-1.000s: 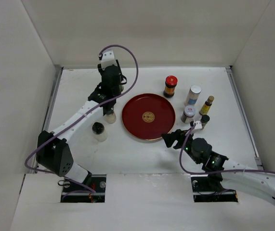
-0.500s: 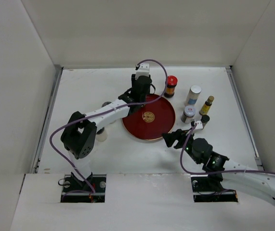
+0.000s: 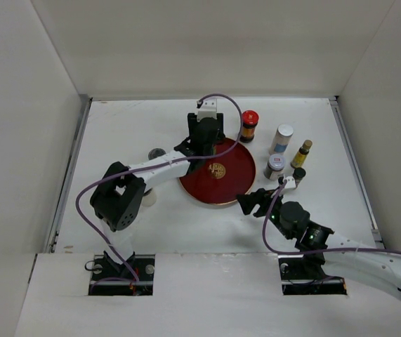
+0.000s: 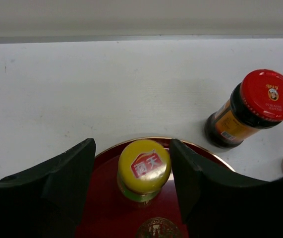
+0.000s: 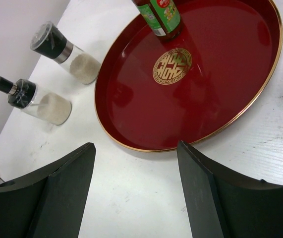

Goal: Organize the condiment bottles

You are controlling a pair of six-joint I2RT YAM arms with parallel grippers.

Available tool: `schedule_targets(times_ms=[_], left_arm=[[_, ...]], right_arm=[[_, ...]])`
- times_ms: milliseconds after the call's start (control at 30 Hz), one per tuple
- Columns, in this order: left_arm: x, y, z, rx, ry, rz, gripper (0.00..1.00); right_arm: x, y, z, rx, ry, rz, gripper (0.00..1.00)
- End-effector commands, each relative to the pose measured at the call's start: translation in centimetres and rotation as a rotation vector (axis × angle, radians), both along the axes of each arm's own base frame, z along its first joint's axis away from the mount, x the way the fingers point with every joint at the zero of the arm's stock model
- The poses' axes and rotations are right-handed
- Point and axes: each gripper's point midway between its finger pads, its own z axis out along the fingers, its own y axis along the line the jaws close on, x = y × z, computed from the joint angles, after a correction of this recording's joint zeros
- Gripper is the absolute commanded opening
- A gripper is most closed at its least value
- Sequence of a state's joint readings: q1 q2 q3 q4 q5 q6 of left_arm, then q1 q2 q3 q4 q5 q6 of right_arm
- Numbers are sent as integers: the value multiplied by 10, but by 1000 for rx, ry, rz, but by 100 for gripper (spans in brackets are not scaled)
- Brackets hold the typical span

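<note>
A slim yellow-capped bottle [image 4: 144, 165] with a green label stands upright on the round red tray [image 4: 104, 208], near its far-left rim. My left gripper [image 4: 131, 151] is open around it, with a gap on only one side of the cap. From above the left gripper [image 3: 204, 149] hides the bottle. The right wrist view shows the bottle [image 5: 163, 17] on the tray [image 5: 196, 99]. My right gripper [image 5: 135, 148] is open and empty, low over the table at the tray's near rim [image 3: 251, 202].
Right of the tray [image 3: 232, 184] stand a red-lidded dark jar [image 3: 248, 125], a white shaker [image 3: 281, 139], a slim yellow-capped bottle [image 3: 301, 153], a silver-lidded jar [image 3: 274, 166] and a small dark-capped bottle [image 3: 298, 174]. Two black-lidded clear jars [image 5: 64, 52] [image 5: 32, 101] stand left of the tray.
My left arm has swung right from the table's left part to over the tray's far-left rim, then settled slightly. The right arm has not moved.
</note>
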State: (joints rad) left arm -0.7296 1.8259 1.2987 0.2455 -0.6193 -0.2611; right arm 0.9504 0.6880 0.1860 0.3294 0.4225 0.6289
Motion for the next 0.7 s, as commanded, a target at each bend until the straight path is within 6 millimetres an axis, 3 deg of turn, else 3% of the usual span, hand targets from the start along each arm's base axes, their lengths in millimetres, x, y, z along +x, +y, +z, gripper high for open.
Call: schedule_targets(times_ms=[0,233,400,500,667], left_arm=[[-5,5,38,-86,-98,16,60],[-27,10,65,-112,-129,-3,72],[-60,43,95,-141,-164,22,82],[-83,77,84,-102,-120,74,83],[-116,123,34,-34,35,134,84]], right_arm=[[4,-1,9,26,-18,-21,74],[3,-1,11,35,-24,-21,74],[3,-1,12,35,-27,-19,74],[3,-2,12,35,-27,-21,74],[2,-3,17,49,-37,-21,74]])
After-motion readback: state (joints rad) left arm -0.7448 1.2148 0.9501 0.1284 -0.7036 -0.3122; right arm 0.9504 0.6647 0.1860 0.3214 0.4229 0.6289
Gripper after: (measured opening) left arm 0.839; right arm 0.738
